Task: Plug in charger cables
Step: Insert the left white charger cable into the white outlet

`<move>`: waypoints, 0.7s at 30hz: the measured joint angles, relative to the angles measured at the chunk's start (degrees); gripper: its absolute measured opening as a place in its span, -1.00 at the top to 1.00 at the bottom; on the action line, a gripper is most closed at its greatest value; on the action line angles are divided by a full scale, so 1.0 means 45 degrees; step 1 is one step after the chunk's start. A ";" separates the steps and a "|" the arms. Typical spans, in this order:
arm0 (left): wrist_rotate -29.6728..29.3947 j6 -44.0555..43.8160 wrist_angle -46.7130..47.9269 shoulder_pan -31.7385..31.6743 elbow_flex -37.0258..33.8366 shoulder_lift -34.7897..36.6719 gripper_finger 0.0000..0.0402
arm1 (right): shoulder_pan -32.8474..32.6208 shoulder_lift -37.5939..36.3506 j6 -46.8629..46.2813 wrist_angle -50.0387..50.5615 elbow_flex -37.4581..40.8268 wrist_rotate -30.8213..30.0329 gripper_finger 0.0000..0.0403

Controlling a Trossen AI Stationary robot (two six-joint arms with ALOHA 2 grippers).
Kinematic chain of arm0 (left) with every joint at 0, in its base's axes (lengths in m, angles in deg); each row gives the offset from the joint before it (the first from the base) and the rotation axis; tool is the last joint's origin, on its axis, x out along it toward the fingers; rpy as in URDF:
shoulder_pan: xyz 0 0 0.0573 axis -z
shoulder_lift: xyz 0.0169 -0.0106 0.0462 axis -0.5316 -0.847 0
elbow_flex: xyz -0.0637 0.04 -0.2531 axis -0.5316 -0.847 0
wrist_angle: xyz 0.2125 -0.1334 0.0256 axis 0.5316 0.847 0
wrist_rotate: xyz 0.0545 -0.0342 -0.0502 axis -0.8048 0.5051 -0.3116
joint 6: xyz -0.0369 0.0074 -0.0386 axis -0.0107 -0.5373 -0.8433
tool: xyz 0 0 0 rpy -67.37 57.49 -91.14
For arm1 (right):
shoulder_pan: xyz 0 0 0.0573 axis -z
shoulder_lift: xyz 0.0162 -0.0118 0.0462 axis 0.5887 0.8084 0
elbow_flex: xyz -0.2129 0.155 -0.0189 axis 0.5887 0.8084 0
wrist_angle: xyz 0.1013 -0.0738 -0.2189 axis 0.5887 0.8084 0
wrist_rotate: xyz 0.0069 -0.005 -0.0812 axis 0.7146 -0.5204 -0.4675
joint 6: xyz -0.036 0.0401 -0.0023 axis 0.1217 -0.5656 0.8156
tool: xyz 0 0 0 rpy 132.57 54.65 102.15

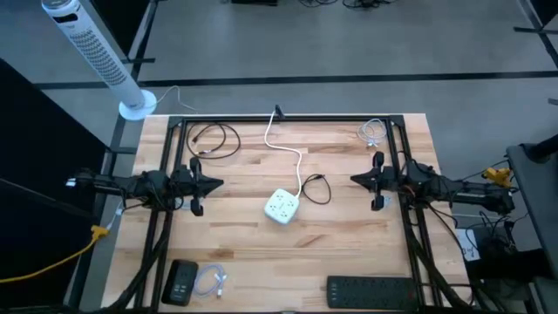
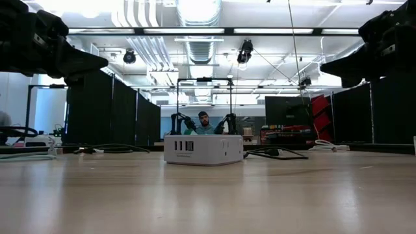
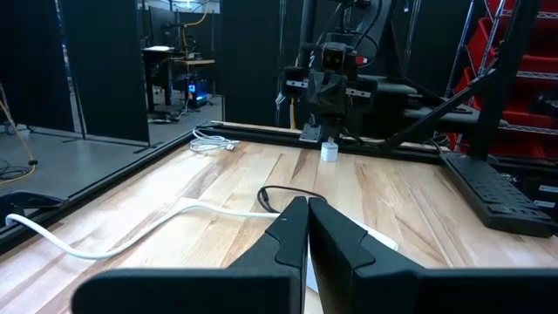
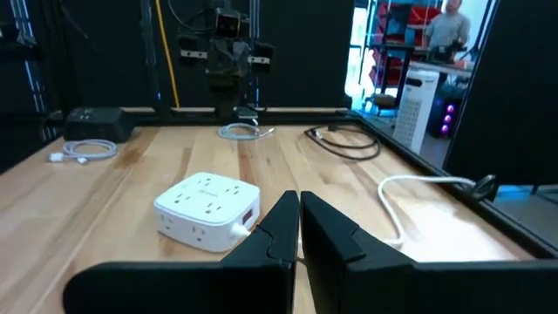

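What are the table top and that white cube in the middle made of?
The table top looks like wood: pale butcher-block strips with visible grain and a light sheen, inside a black frame, probably metal. The cube seems to be smooth, matte white plastic: rounded edges, moulded socket holes on top.

Five coiled charger cables are lying on the table (image 1: 349,253) (two black (image 1: 214,138) (image 1: 316,189), three pale (image 1: 373,133) (image 1: 211,281)). One socket cube (image 1: 282,206), one power strip (image 1: 373,291) and one small black box (image 1: 181,282) are sitting there too.
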 joint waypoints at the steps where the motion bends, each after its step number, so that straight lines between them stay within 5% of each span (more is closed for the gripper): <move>1: 0.0001 0.0000 0.0005 -0.0001 0.0000 -0.0004 1.00 | -0.0001 0.0055 0.0005 -0.0003 0.0000 0.0005 1.00; 11: -0.0577 0.1555 -0.1437 -0.0021 0.0000 -0.0012 1.00 | 0.0004 0.1054 0.1439 -0.0998 0.0000 -0.0757 1.00; 21: -0.2307 0.1491 0.0481 -0.0035 0.0549 -0.1656 1.00 | -0.0001 0.3783 -0.1852 -0.0975 0.0000 -0.0978 1.00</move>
